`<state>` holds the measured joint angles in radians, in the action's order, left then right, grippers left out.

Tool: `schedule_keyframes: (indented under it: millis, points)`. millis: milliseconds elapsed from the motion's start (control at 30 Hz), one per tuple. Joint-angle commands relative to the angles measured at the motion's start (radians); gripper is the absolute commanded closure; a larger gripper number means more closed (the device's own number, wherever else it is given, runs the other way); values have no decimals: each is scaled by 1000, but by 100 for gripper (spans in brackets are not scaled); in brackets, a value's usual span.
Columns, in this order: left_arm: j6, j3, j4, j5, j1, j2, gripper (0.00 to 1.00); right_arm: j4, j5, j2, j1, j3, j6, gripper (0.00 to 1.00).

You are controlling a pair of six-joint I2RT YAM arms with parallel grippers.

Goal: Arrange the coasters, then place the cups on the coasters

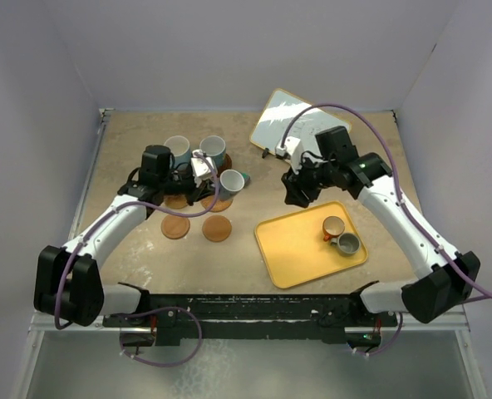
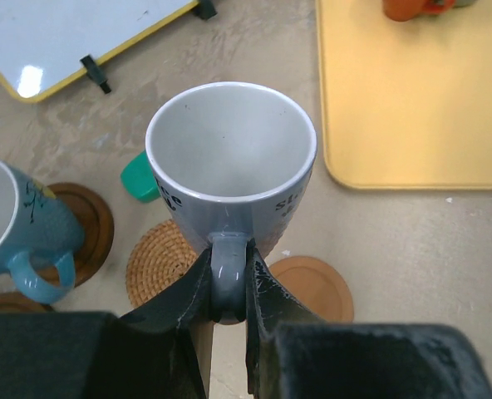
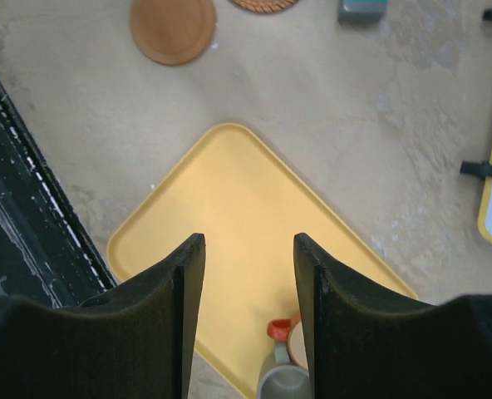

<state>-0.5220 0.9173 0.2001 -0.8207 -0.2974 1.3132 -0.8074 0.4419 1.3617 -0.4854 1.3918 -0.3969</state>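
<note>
Left gripper (image 2: 228, 284) is clamped on the handle of the grey cup (image 2: 229, 158). The cup sits upright just beyond the fingertips, over the woven coaster (image 2: 156, 264), left of centre on the table; contact unclear. Cup has dark lettering outside, pale inside. Right gripper (image 3: 248, 274) is open and empty above the yellow tray (image 3: 229, 199).

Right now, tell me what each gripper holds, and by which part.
Left gripper: shut on the grey cup, pinching its handle. Right gripper: open above the yellow tray, holding nothing.
</note>
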Motion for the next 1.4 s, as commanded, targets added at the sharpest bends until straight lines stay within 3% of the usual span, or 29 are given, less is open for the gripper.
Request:
schedule_keyframes:
  millis: [0, 333, 967, 1367]
  points:
    - [115, -59, -251, 70, 28, -41, 97, 72, 43, -88, 96, -78, 26, 50]
    - [231, -170, -476, 264, 65, 40, 97, 141, 22, -177, 160, -186, 41, 49]
    - [305, -149, -592, 194, 75, 227, 97, 141, 27, -163, 177, -205, 31, 49]
    - [283, -138, -533, 184, 75, 225, 97, 133, 14, -148, 179, -200, 21, 49]
